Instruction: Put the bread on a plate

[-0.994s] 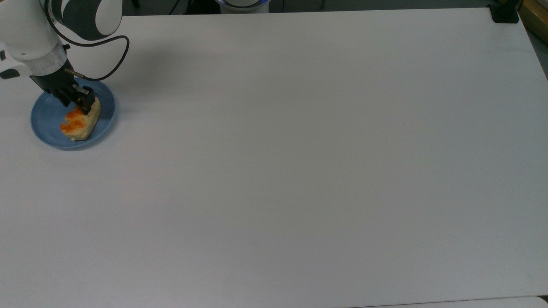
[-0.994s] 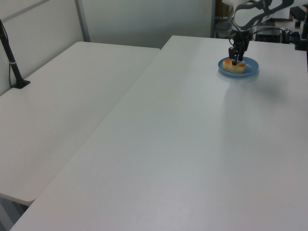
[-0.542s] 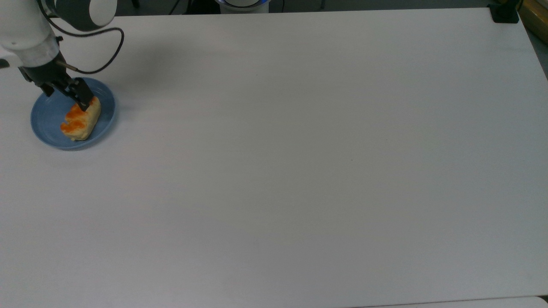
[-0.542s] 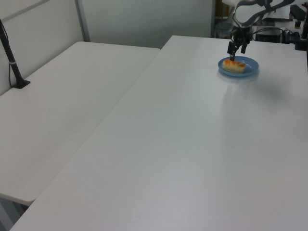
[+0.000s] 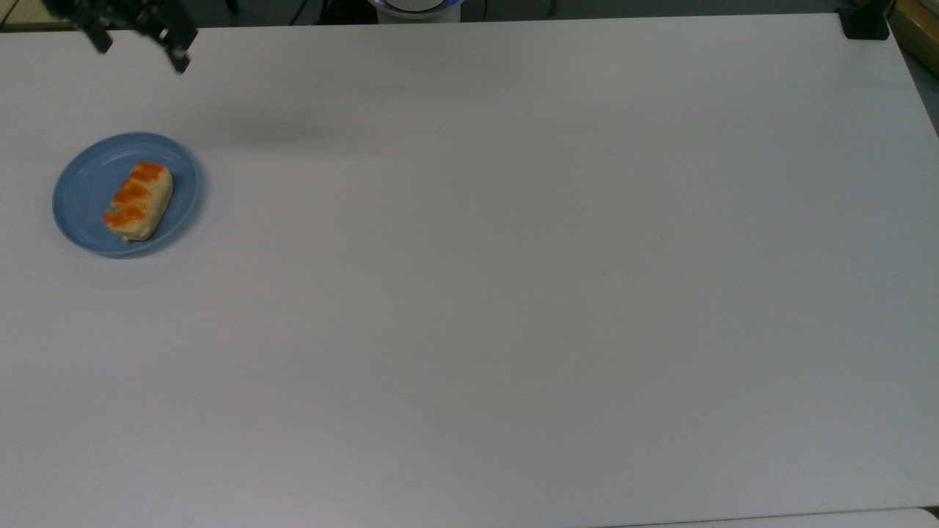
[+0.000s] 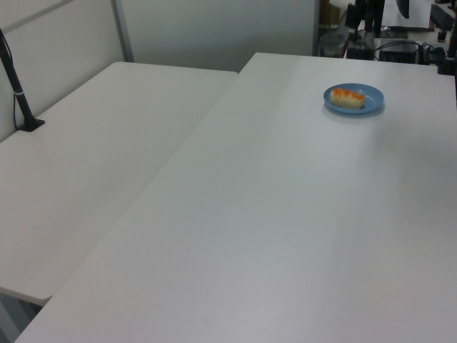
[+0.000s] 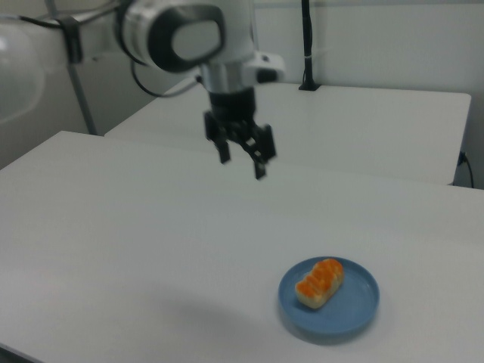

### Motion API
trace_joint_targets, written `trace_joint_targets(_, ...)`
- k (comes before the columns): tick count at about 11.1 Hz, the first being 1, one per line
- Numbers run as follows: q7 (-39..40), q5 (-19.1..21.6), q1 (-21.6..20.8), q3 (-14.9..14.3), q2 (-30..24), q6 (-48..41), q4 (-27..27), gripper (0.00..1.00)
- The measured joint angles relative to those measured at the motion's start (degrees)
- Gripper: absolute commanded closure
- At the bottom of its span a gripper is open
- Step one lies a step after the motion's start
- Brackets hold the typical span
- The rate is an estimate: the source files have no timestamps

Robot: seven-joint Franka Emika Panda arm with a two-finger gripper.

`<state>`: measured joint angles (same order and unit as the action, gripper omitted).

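Even, diffuse overhead light, white table [image 5: 513, 293] bright without harsh glare, soft grey shadow smear on it near the top view's upper left, faint shadow beneath the plate [image 7: 355, 314], right view soft, motion-blurred around the gripper [image 7: 242, 160]

A broad white bench [image 5: 513, 293] with a matte top stands under soft, even light, and a second white table [image 6: 93, 164] sits flush against its side, the seam between them running along the left view's middle. At that table's far edge a black clamped pole [image 6: 18, 89] rises in front of a pale partition wall [image 6: 214, 28] with a grey metal upright [image 6: 123, 30]. A black clamp [image 5: 864, 23] grips the bench's corner at the top view's upper right.
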<state>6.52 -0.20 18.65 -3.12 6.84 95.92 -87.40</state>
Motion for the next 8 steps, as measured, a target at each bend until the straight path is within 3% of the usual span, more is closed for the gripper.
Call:
trace_joint_targets(3,-7.7,0.0,-10.2,-1.3,-4.8,-3.1,0.5,0.0)
trace_joint_targets(6,-8.5,0.0,-22.2,-7.5,-5.8,-4.2,0.1,0.0)
trace_joint_targets(8,-6.9,0.0,-24.3,-8.4,-5.8,-3.4,-1.4,0.0)
